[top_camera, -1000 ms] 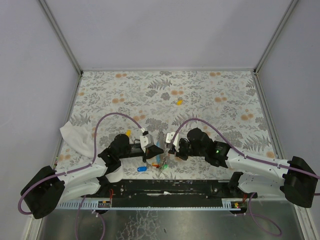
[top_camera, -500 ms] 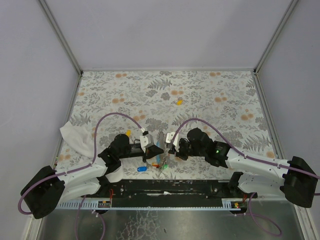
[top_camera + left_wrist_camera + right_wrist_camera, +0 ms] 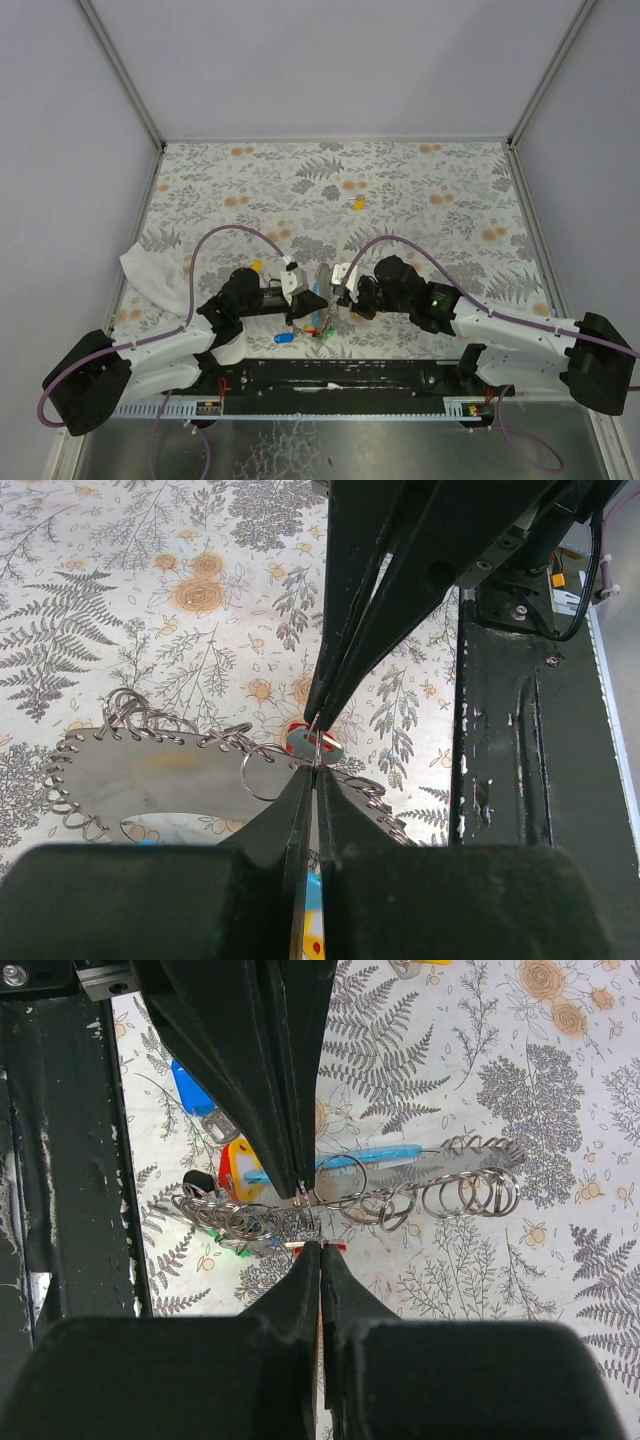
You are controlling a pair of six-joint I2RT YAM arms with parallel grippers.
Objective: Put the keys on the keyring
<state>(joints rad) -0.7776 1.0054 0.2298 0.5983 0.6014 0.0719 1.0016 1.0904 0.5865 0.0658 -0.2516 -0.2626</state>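
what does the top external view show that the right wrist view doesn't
Only top external: the white cloth at the left edge of the table and a lone yellow key farther out. Only right wrist: the separate wire loops along the edge of the keyring's flat metal plate and a small metal ring beside them. Both: the blue key, and the left tool and right tool, shut, tips meeting at the key cluster.

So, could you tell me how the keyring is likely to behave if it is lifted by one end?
The keyring would probably stay stiff, not sag and stretch: its loops run through the edge of a flat metal plate. The keys clustered at one end would likely dangle and swing. It looks light, being a flat plate with thin wire loops.
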